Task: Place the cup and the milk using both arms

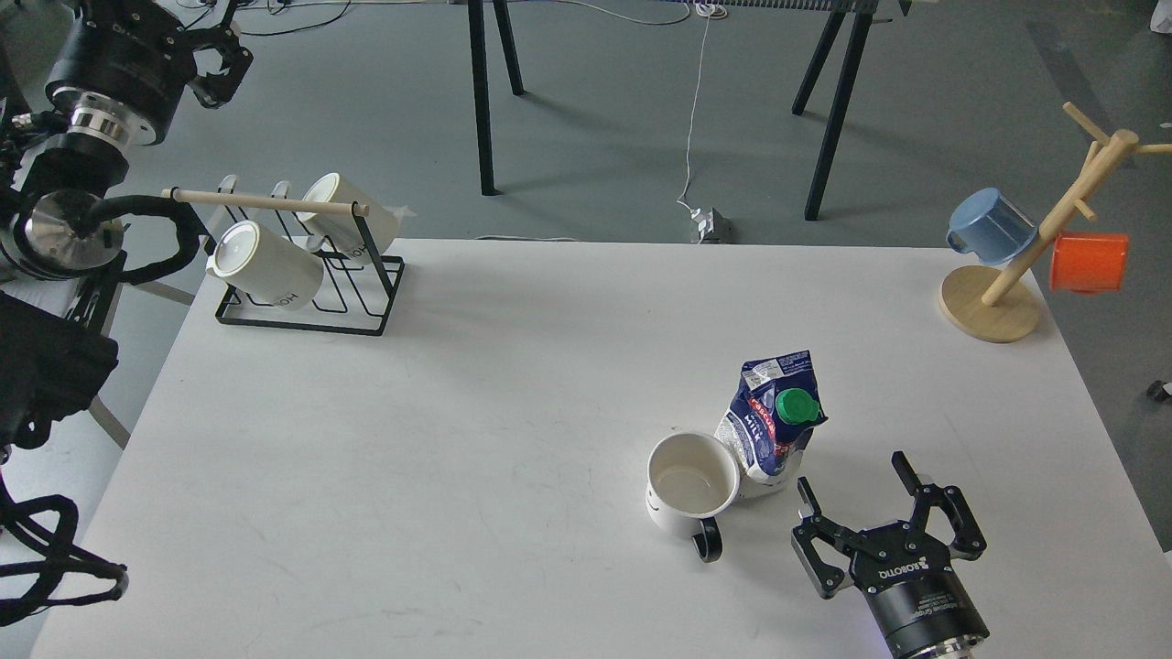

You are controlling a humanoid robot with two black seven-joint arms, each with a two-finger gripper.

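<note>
A white cup (691, 483) with a black handle stands upright and empty on the white table (458, 439), right of centre near the front. A blue milk carton (771, 423) with a green cap stands right beside it, touching or nearly touching its right side. My right gripper (851, 480) is open and empty, to the right of and nearer than the carton, apart from it. My left gripper (220, 66) is raised at the far upper left, off the table; its fingers look spread with nothing between them.
A black wire rack (302, 275) with a wooden bar holds two white mugs at the table's back left. A wooden mug tree (1016, 275) at the back right carries a blue cup (993, 226) and an orange cup (1090, 263). Table legs and cables are beyond.
</note>
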